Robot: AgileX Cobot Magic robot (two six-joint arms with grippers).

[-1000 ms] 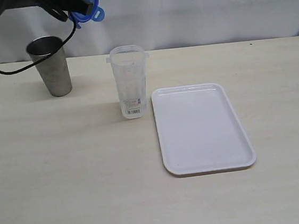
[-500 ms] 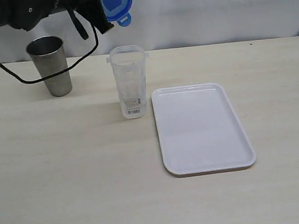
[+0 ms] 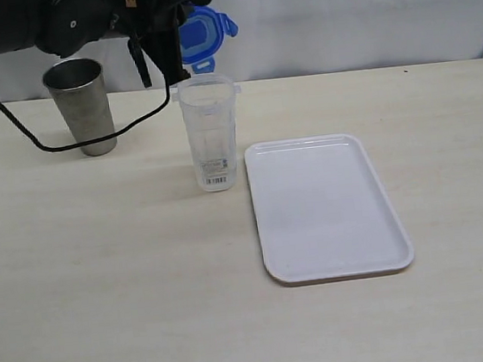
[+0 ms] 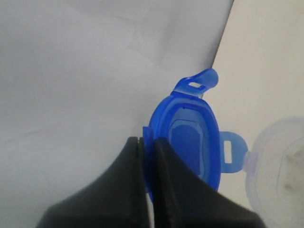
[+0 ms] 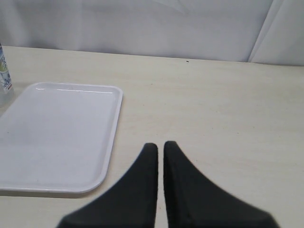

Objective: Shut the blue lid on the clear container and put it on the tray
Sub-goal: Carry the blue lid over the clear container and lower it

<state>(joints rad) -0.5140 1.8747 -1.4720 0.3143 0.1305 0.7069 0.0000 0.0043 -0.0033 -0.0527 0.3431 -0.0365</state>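
Left gripper point(image 4: 147, 145) is clamped on one edge of the lid point(image 3: 205, 36), carrying it in the air; nothing else is in its hold. The lid hangs on edge, its broad face roughly upright, not level, with two snap tabs sticking out free. The container point(image 3: 210, 132) stands upright on the table point(image 3: 106, 290), mouth open, long axis vertical. From the gripper it lies below: in the exterior view the lid sits just above the rim, apart from it, a little toward the tray side. The left wrist view shows the open mouth off to one side of the lid rather than squarely under it, so the two do not look lined up yet. Judgement: the coming move turns on this. The lid has to be tipped flat and centred over the mouth before it can be pressed down. If it goes down tilted it may catch one side of the rim and push the narrow container over. The tray point(image 3: 326, 207) lies flat just beside the container, a small gap between them, bare. A steel cup point(image 3: 82, 107) stands well off on the other side. Right gripper point(image 5: 160, 152) is pinched together with nothing in it, over bare table beyond the tray's far side from the container. The left arm is clearly the nearer one.
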